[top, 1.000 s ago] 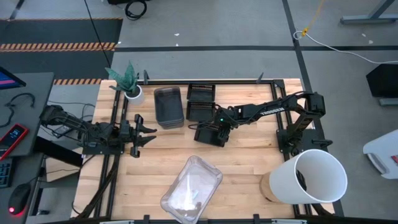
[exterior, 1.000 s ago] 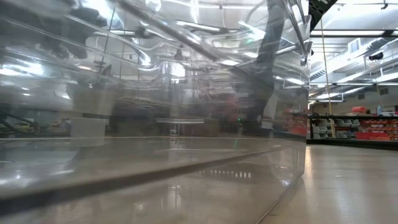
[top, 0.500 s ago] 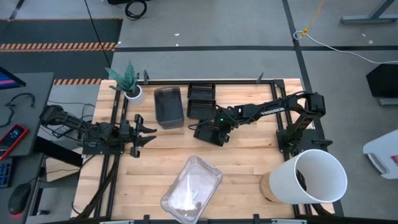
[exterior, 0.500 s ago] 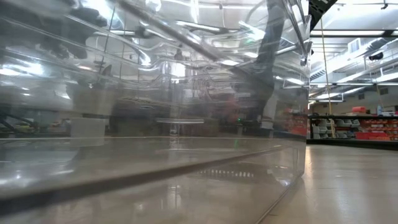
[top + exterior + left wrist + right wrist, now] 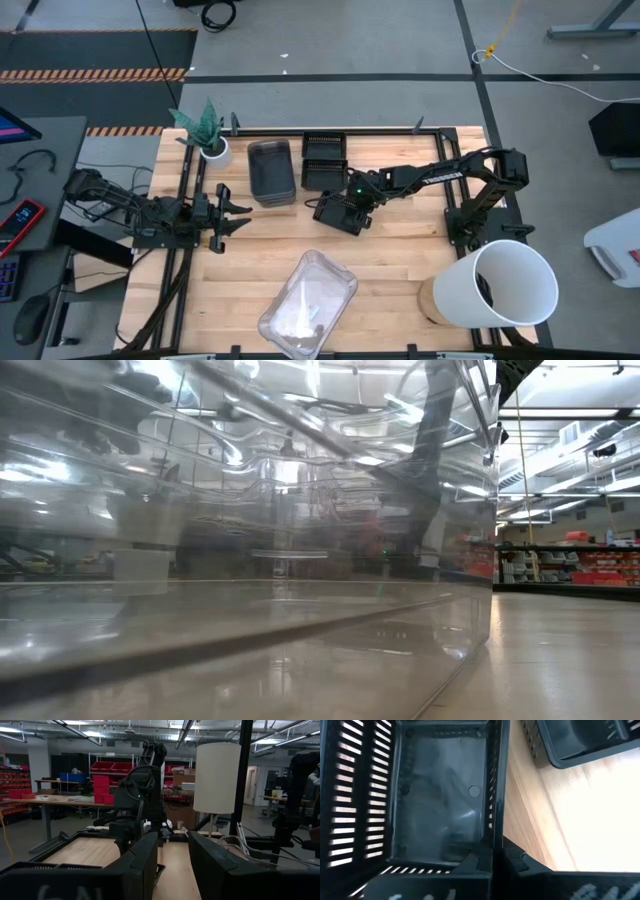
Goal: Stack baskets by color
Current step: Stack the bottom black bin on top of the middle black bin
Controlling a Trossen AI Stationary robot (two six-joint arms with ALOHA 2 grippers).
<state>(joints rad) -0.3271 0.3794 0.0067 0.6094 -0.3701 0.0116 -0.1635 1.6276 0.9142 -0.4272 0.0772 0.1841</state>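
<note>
The low view is filled by the clear baskets' point(image 5: 240, 540) wall, hiding the table behind. On the table point(image 5: 400, 260) that clear stack sits at 6 o'clock, the white lamp point(image 5: 505, 283) at 4. Centre – the right gripper point(image 5: 345, 208) is clenched on a black lattice basket's point(image 5: 338, 214) rim, just below two black baskets point(image 5: 323, 162) beside the grey stack point(image 5: 271, 172). The left gripper point(image 5: 243, 215) waits at 9, fingers parted, empty.

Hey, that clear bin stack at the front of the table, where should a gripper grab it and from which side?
Take the clear bin stack by its rim on a long side, coming from above: it sits upright, mouth up, skewed on the table, leaving that thin wall exposed.
</note>
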